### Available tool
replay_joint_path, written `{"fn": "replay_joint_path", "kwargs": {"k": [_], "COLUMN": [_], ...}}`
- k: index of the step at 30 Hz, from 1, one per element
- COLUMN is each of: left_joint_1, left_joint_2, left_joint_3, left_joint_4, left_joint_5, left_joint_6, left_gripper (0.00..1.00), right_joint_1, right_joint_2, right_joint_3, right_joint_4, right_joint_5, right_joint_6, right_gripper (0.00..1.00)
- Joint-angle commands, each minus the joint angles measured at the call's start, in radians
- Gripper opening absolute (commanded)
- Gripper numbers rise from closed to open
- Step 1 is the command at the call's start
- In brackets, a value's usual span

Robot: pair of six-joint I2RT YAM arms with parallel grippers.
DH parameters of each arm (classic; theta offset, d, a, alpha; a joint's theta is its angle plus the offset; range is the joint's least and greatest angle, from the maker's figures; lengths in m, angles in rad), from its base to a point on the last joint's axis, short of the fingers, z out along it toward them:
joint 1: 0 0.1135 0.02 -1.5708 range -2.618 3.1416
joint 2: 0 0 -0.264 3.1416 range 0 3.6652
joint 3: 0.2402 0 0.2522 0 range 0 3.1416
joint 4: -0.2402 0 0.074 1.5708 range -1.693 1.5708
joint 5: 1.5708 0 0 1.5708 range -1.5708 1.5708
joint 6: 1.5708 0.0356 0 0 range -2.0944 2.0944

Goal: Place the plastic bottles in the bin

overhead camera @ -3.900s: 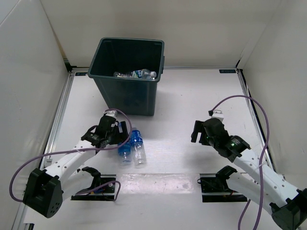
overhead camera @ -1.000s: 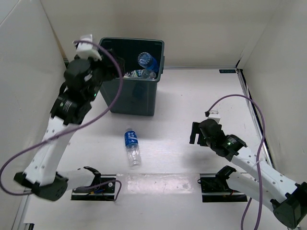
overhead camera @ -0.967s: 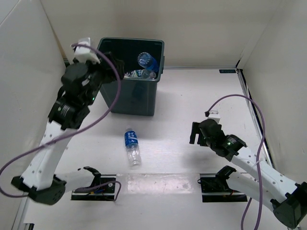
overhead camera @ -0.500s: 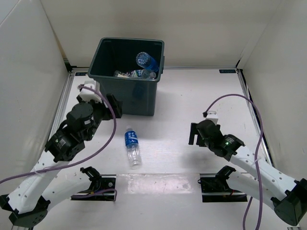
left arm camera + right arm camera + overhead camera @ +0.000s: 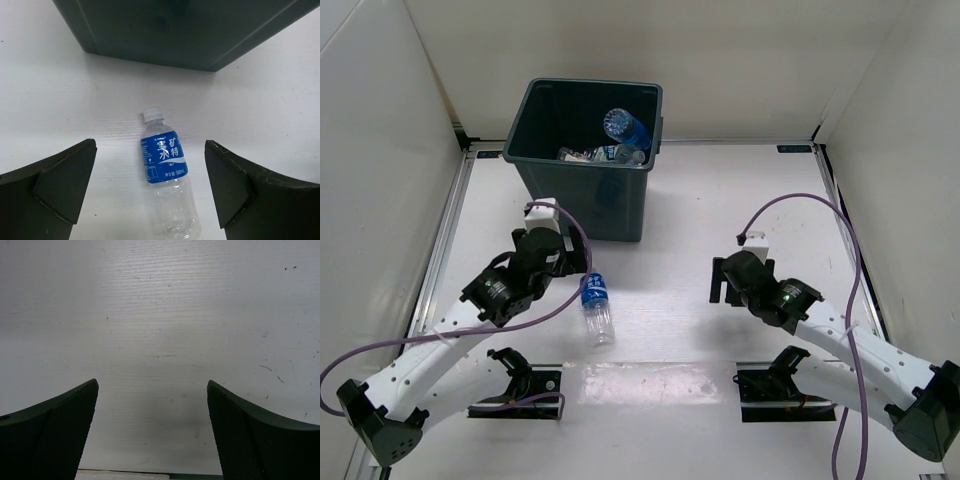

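We are hovering our left gripper (image 5: 150, 170), fingers spread wide, over a blue-labelled water bottle (image 5: 165, 180) lying on the white table (image 5: 720, 200), its cap toward the dark green bin (image 5: 590, 205). Our right gripper (image 5: 151, 405) is hanging open, well apart. Other bottles (image 5: 620, 135) are lying inside the bin.

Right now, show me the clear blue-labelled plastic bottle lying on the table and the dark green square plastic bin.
Clear blue-labelled plastic bottle on the table (image 5: 164, 159): left wrist view, on its blue label.
Dark green square plastic bin (image 5: 588, 205): top external view, on its near outer wall.
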Motion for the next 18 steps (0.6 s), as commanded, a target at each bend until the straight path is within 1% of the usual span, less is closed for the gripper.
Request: {"fn": "replay_joint_path", "kwargs": {"k": [1,8,18], "left_joint_1": [-0.001,-0.004,-0.003], "left_joint_2": [-0.005,0.012,0.084], "left_joint_3": [-0.001,-0.085,-0.102], "left_joint_4": [0.009,0.046,0.069], "left_joint_5": [-0.023,0.001,0.008], "left_joint_6": [-0.041,-0.116,-0.111], "left_gripper": [1.00,1.00,1.00], "right_joint_1": [0.022,0.048,0.071], "right_joint_2": [0.006,0.007,0.015], "right_joint_3": [0.046,0.047,0.052], "right_joint_4": [-0.003,-0.011,-0.015], "right_joint_5": [0.054,0.083,0.105], "right_joint_6": [0.020,0.031,0.037], "right_gripper": [0.90,0.90,0.90]}}
